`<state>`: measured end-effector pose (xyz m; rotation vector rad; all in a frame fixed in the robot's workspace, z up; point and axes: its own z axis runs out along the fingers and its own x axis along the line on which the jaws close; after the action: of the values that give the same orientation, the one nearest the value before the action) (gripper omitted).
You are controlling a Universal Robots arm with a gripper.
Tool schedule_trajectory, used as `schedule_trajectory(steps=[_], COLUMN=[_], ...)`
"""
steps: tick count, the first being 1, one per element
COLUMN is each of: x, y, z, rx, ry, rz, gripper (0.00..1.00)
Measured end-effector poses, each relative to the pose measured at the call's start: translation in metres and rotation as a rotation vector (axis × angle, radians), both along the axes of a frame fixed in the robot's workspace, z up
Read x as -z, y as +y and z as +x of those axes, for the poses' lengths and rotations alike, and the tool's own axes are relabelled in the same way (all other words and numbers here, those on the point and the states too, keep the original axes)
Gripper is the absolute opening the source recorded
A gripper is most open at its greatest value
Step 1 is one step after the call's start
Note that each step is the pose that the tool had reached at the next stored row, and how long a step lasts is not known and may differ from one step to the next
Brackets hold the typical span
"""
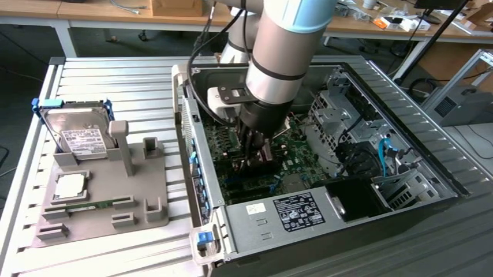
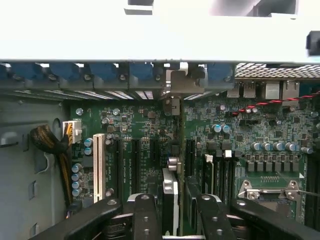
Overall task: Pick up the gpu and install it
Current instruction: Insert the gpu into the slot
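Observation:
The gpu (image 1: 266, 160) stands on edge on the green motherboard (image 1: 292, 153) inside the open computer case (image 1: 431, 156). In the wrist view the gpu (image 2: 170, 200) shows edge-on, running down a slot toward the case's rear wall, with its metal bracket (image 2: 173, 85) against that wall. My gripper (image 1: 258, 151) reaches down into the case right over the card. In the wrist view my gripper (image 2: 177, 212) straddles the card, and the black fingers (image 2: 145, 215) stand apart from it with a gap on each side, so it is open.
On the exterior view's left a grey holder tray (image 1: 146, 216) carries a silver hard drive (image 1: 75, 135), a chip (image 1: 69, 184) and a RAM stick (image 1: 92, 205). The power supply (image 1: 301, 210), a drive cage (image 1: 339, 109) and cables (image 1: 385, 153) crowd the case.

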<state>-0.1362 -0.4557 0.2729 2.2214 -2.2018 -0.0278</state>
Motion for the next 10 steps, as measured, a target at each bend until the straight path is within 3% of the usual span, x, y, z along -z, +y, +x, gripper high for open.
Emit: schedule_trajectory(steps=[8,10], x=[-0.0238,-0.0280], y=[0.0005,0.0012], z=[0.000,0.000], rx=[0.000,0.000], ry=[0.0000,0.0001], rz=[0.0000,-0.0001], gripper=[0.33,0.20])
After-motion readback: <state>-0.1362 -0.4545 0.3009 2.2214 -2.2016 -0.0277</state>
